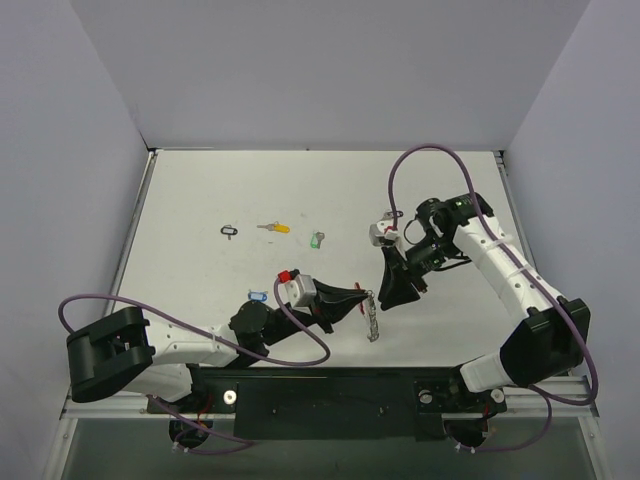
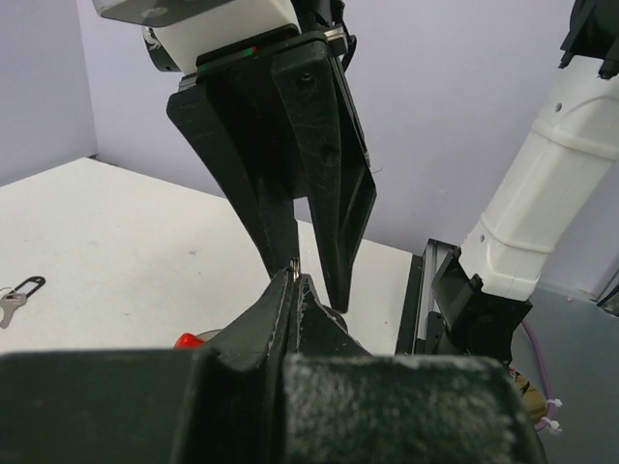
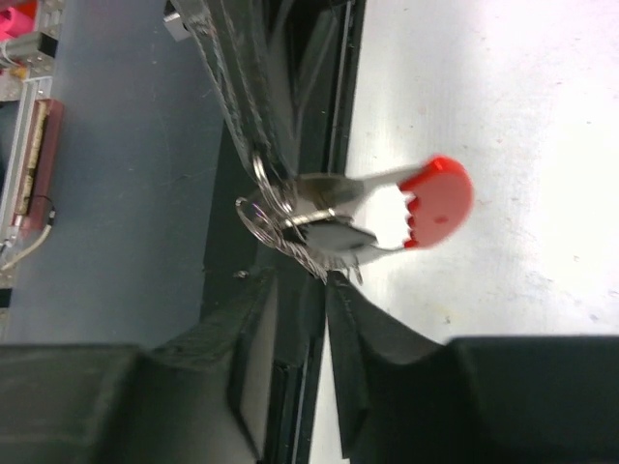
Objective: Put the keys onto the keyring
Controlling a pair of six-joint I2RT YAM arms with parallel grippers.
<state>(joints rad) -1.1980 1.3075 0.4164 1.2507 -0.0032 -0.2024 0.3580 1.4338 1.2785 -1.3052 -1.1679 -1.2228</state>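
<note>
- Left gripper [image 2: 295,278] is clamping the keyring [image 3: 329,213] by its silver ring, over the table's [image 1: 200,200] near edge
- Keyring is stretching across the right wrist view, red end pointing rightward
- Right gripper [image 3: 311,300] is hanging narrowly parted beside it
- Loops are blurring together

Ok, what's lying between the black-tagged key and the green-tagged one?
The yellow-tagged key, apart from both the black-tagged key and the green-tagged key; the top view shows it.

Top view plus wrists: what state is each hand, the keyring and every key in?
Left hand, shut on the keyring.
Right hand, open, empty, tips by the keyring.
Keyring, pinched at its metal ring.
Black key, lying loose.
Yellow key, lying loose.
Green key, lying loose.
Blue key, lying loose.
</note>
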